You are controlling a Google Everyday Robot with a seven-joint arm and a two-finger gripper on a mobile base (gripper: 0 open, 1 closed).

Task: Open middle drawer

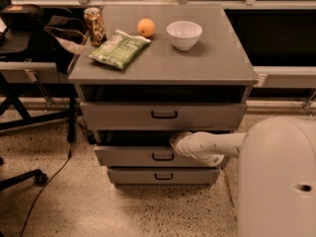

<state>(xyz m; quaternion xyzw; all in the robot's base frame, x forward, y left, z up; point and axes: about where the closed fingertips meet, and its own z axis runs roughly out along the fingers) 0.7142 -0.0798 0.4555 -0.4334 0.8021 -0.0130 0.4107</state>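
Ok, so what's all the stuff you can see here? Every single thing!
cabinet: 1, grey, middle of the view
top drawer: 1, grey with black handle, tallest front
middle drawer: 1, grey with black handle, under the top drawer
bottom drawer: 1, grey with black handle, lowest
can: 1, brownish, back left of the cabinet top
snack bag: 1, green, in front of the can
orange: 1, orange, left of the bowl
bowl: 1, white, on the cabinet top
chair: 1, black, far left
gripper: 1, white, at the middle drawer's top edge
arm: 1, white, reaching in from the right
robot body: 1, white, bottom right
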